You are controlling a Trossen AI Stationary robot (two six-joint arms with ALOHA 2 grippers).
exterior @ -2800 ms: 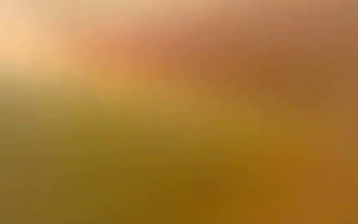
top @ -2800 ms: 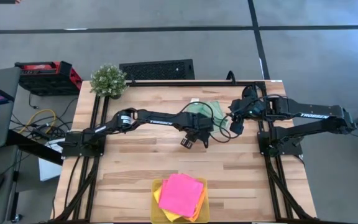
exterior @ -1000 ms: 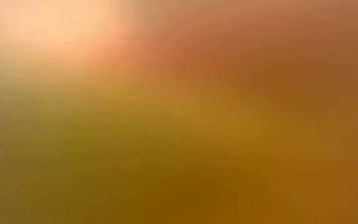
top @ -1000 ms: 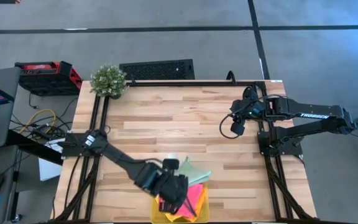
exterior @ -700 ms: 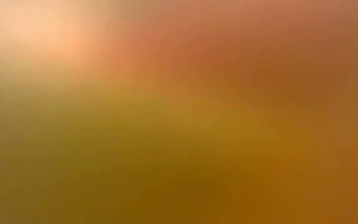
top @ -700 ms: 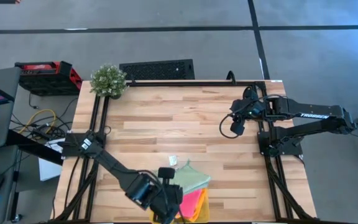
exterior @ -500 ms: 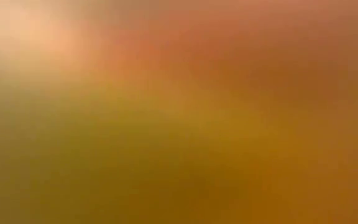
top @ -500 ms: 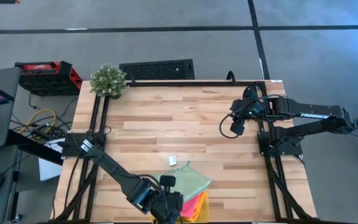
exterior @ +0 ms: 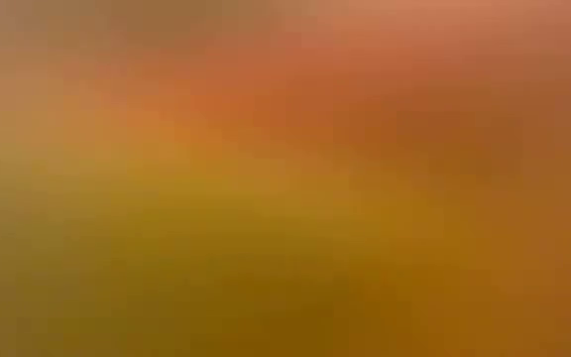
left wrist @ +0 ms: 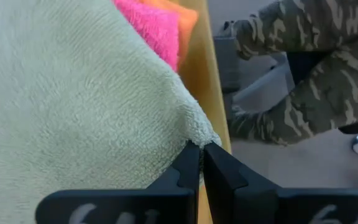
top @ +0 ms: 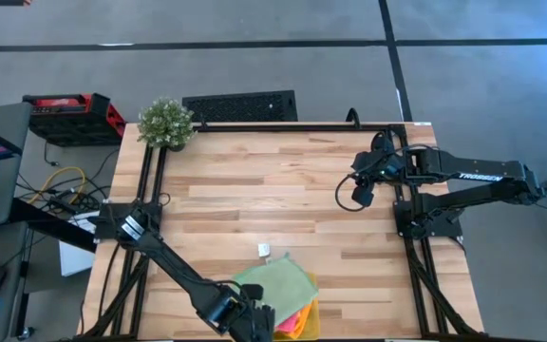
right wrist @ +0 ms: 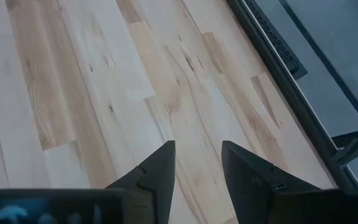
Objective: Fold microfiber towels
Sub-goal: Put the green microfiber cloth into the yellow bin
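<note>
My left gripper (left wrist: 201,149) is at the table's near edge, over the yellow tray (left wrist: 207,81), and is shut on the pale green towel (top: 275,283). This towel lies spread over the pile in the tray. From under it peek the hot pink towel (left wrist: 154,28) and the orange one (left wrist: 184,17). In the high view, pink and orange show at the pile's right side (top: 298,317). My right gripper (top: 361,196) hangs open over bare wood at the far right (right wrist: 197,155). My left gripper pinches a corner of the green towel (left wrist: 193,132) between its two fingertips. The fingers slant down toward the near edge. The rest of the towel spreads away from the fingers and lies on the pile in the tray.
A small white tag (top: 264,251) lies on the wood just beyond the tray. A potted plant (top: 166,122) stands at the far left corner. A person in camouflage clothing (left wrist: 303,68) is beyond the near edge. The low view is wholly blurred.
My left gripper has gone up and toward the table's near edge, having closed on the green towel. The towel has been drawn along over the pile and now covers most of the pink towel.
</note>
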